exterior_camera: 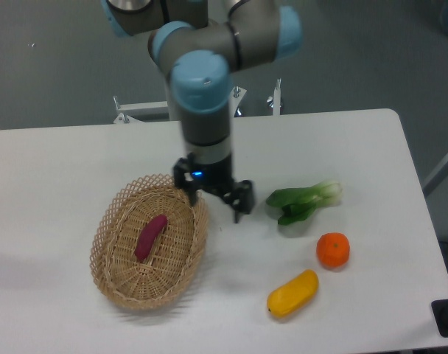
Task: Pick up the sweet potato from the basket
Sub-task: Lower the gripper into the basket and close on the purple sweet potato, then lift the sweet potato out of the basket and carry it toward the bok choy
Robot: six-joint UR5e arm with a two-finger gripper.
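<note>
We saw the basket (pixel 117 228) as woven wicker, rough and matt, light tan with an openwork rim. The sweet potato (pixel 151 237) in it looked smooth-skinned and dull magenta. The table (pixel 54 169) was a smooth white top with a faint sheen. The gripper (pixel 216 203) looked like matt black plastic or metal, and the arm (pixel 202 96) showed glossy blue plastic caps over grey metal. The orange (pixel 332 249) and yellow fruit (pixel 292 293) shone a little.
</note>
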